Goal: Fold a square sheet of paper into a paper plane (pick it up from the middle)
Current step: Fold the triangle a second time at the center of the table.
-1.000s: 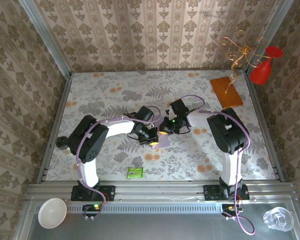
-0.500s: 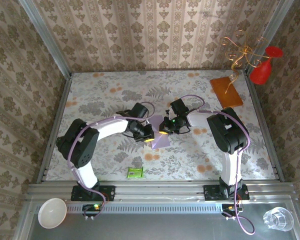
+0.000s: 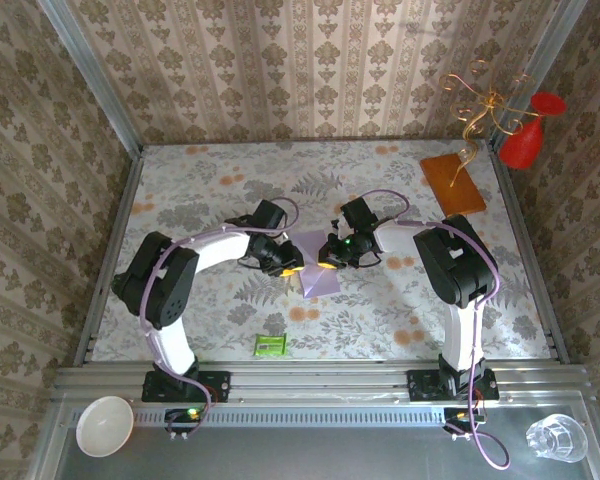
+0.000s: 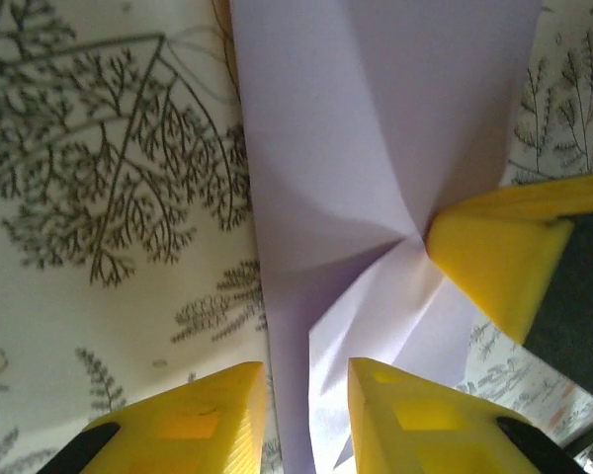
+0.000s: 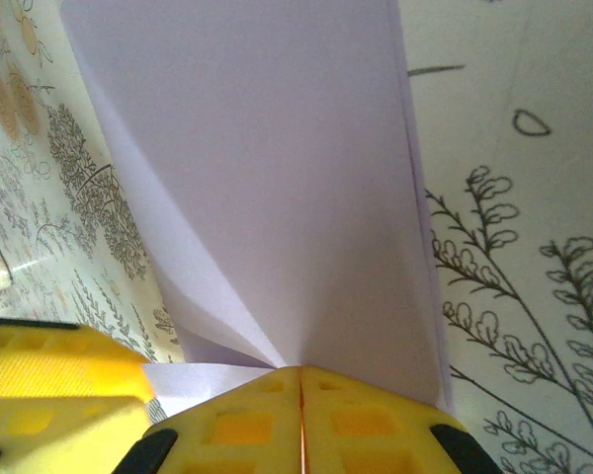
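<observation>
While both tools meet at the middle of the tabletop (image 3: 210, 190), the lavender sheet of paper (image 3: 318, 278) lies part-folded between them.
Right tool (image 5: 300, 395): yellow pads pressed together with no gap, a fold of the sheet clamped in the seam and fanning away from it. Left tool (image 4: 306, 415): pads stand apart, a creased edge of the sheet running up through the gap, not pinched. One right-tool pad (image 4: 494, 257) sits where the creases converge. Green packet (image 3: 270, 345) lies near the front edge, well apart from the sheet; orange-brown board (image 3: 453, 182) at the far right corner.
</observation>
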Action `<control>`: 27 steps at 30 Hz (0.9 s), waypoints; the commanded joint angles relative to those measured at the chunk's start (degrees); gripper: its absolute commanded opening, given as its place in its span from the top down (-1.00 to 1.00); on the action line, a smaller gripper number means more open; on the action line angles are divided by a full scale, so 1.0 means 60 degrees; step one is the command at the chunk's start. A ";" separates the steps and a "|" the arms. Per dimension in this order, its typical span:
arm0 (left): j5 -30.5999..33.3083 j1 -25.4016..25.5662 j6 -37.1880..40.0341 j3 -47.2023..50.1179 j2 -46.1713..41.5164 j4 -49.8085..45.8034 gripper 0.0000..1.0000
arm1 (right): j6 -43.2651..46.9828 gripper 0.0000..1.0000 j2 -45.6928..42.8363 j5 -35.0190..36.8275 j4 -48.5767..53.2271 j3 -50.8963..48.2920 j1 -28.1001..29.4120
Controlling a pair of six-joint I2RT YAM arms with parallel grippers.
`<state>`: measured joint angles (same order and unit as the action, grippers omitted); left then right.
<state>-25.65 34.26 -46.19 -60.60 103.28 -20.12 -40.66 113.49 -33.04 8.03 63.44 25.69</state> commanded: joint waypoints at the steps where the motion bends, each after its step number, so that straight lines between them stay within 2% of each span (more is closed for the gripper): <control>1: -0.0103 -0.0099 0.0373 -0.0409 0.0310 -0.0024 0.42 | -0.0060 0.79 0.0619 0.0917 0.0837 -0.0142 -0.0078; 6: -0.0262 -0.0153 0.0504 -0.0621 0.0520 0.0047 0.56 | -0.0049 0.79 0.0617 0.0913 0.0829 -0.0143 -0.0078; 16: -0.0429 -0.0265 0.0766 -0.0782 0.0847 -0.0088 0.61 | -0.0034 0.79 0.0544 0.0891 0.0896 -0.0071 -0.0107; 21: -0.0571 -0.0261 0.0900 -0.0807 0.0876 -0.0058 0.78 | -0.0070 0.78 0.0444 0.0793 0.0896 0.0072 -0.0122; 27: -0.0486 -0.0298 0.1083 -0.0857 0.0891 -0.0184 0.89 | -0.0151 0.67 -0.0131 0.0477 0.0708 0.0114 -0.0129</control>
<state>-28.05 32.91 -41.50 -64.07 107.66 -19.75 -40.88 113.43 -33.23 8.86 64.07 25.65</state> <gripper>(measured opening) 0.066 0.155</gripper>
